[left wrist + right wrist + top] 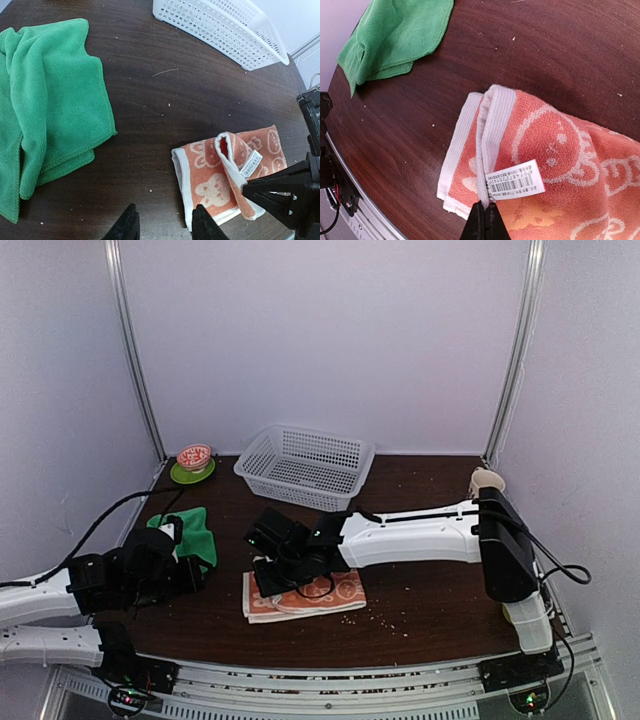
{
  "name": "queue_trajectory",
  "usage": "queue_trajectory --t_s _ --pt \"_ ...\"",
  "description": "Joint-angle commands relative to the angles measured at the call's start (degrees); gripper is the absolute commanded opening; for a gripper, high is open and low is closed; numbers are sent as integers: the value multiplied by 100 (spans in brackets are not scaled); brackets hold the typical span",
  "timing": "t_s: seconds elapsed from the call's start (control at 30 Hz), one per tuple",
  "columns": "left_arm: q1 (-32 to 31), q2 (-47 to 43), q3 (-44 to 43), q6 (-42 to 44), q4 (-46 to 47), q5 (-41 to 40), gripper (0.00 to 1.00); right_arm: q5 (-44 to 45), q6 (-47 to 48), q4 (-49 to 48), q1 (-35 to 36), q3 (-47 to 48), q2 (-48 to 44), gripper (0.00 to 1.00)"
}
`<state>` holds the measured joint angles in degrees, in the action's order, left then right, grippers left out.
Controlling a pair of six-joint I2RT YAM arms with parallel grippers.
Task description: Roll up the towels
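Note:
The orange towel (325, 597) with white cartoon prints lies folded flat near the table's front middle. My right gripper (485, 220) is shut on its white hem, lifting that near-left edge into a raised fold (231, 150) with a barcode label (515, 186). The orange towel (560, 150) fills the lower right of the right wrist view. The green towel (192, 530) lies crumpled at the left, untouched, and also shows as the green towel (45, 110) in the left wrist view. My left gripper (165, 222) stands open low over bare table, its right finger (204, 224) beside the orange towel's left edge (179, 175).
A white plastic basket (305, 465) stands at the back middle. A small red-patterned bowl on a green saucer (193, 464) sits at the back left. A beige object (486, 480) rests at the back right. Crumbs dot the dark wooden table (430, 580).

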<state>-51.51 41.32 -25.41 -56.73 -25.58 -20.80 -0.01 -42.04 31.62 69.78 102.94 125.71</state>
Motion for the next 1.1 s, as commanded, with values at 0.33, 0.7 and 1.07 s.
queue_trajectory --t_s 0.33,0.7,1.07 --pt "-26 -63 69 -23 37 -48 37 273 -54 160 118 277 -208 0" --pt "-25 -115 100 -24 37 -51 37 514 -60 187 194 331 -427 0" --pt "-21 278 171 -111 178 110 37 352 -41 204 212 556 -155 0"
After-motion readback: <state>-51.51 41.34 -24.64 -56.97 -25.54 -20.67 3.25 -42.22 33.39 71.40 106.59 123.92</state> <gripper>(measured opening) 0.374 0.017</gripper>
